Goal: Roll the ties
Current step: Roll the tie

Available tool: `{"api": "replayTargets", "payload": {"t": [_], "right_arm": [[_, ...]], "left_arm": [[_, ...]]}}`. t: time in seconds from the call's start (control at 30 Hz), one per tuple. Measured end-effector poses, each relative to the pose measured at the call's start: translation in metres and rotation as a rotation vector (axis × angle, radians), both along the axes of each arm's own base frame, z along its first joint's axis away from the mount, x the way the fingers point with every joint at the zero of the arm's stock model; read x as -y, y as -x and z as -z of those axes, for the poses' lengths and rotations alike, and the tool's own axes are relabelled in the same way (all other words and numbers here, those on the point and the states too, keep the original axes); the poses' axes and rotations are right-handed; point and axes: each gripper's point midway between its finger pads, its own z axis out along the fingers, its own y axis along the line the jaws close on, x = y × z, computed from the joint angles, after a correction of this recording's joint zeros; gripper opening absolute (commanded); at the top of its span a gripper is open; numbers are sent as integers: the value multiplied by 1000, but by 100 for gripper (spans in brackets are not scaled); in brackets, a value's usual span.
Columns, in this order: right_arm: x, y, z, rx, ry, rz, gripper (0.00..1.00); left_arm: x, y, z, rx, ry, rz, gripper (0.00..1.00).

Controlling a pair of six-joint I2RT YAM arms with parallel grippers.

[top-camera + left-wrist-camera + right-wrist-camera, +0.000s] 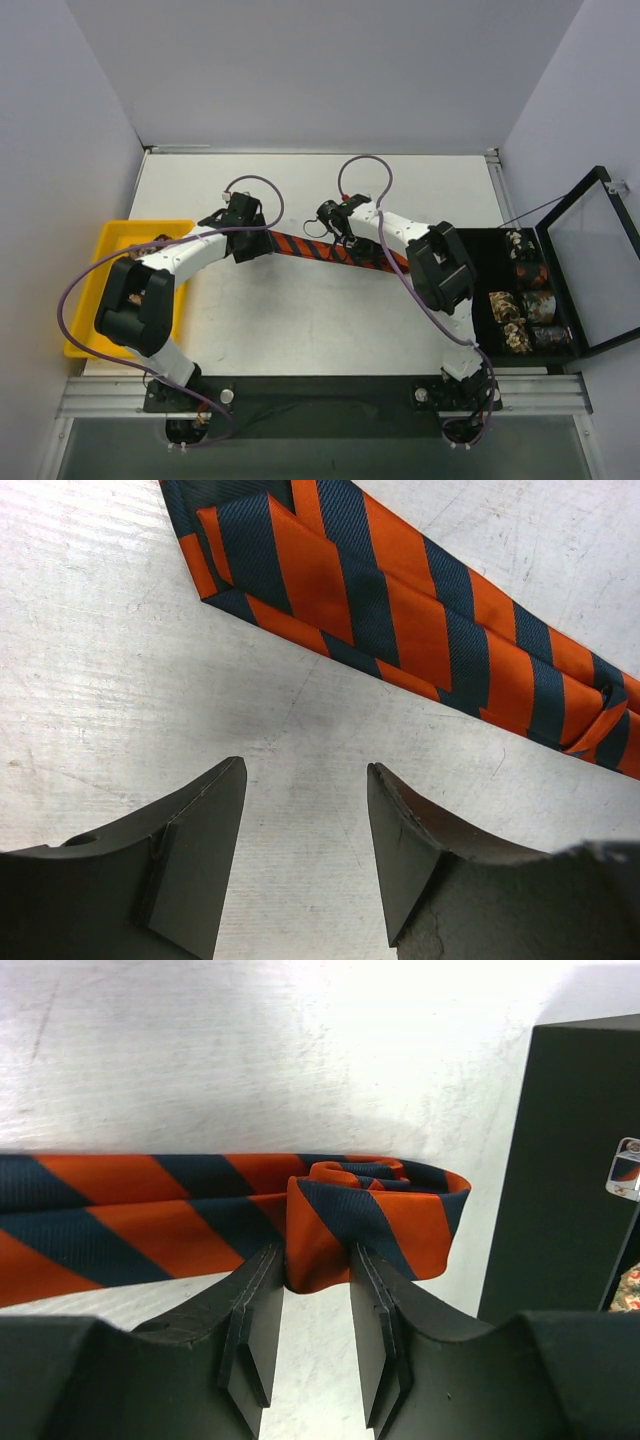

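Top external: striped tie (310,247) lay flat across mid tabletop (300,320) between left claw (243,222) and right claw (335,222). Rolled ties (520,305) sat in an open black case (490,262) at right.

Left wrist: left claw (305,770) was spread over bare tabletop, near the tie's wide end (400,610) and not touching it.

Right wrist: right claw (315,1260) was slightly parted. The tie's folded middle, coiled into a small roll (370,1210), lay at its tips with a fold between them.
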Motion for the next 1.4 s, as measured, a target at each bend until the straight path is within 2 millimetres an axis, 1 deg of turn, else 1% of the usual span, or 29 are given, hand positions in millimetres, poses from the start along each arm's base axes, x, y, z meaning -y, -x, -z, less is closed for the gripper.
{"api": "replayTargets", "payload": {"t": [0.07, 0.17, 0.23, 0.43, 0.47, 0.6, 0.7, 0.8, 0.9, 0.97, 1.03, 1.13, 1.23, 1.33, 1.4], "right_arm": [[-4, 1, 0, -1, -15, -7, 33], [-6, 1, -3, -5, -29, -13, 36], [-7, 1, -5, -6, -35, -20, 36], [-7, 1, -7, -4, -36, -25, 31], [-6, 0, -8, 0, -31, -25, 29], [-1, 0, -7, 9, -4, -25, 28], [4, 3, -4, 4, 15, -25, 27], [5, 4, -3, 3, 23, -25, 27], [6, 5, -1, 3, 25, -25, 27], [7, 5, 0, 2, 28, -25, 27], [8, 6, 2, 2, 31, -25, 26], [9, 7, 5, -1, 35, -25, 23], [10, 8, 6, -1, 36, -25, 22], [14, 8, 9, 1, 46, -22, 21], [18, 9, 11, -1, 59, -18, 21]], "left_arm": [[0, 0, 0, 0, 0, 0, 63], [0, 0, 0, 1, -2, -1, 63], [-1, 0, 0, 1, -3, -2, 63], [0, -1, 0, 4, -1, -2, 63], [0, -1, 0, 6, -1, -2, 63], [0, -4, -3, 11, 2, -2, 63], [4, -16, -12, 38, 13, -9, 63], [11, -39, -25, 79, 29, -21, 62], [19, -63, -29, 107, 34, -28, 62], [22, -74, -22, 110, 29, -31, 59], [23, -79, -9, 91, 15, -34, 58], [21, -78, 13, 49, -9, -36, 55], [20, -79, 28, 21, -28, -37, 55], [21, -85, 29, 30, -32, -42, 55], [21, -86, 30, 28, -33, -45, 55]]}}
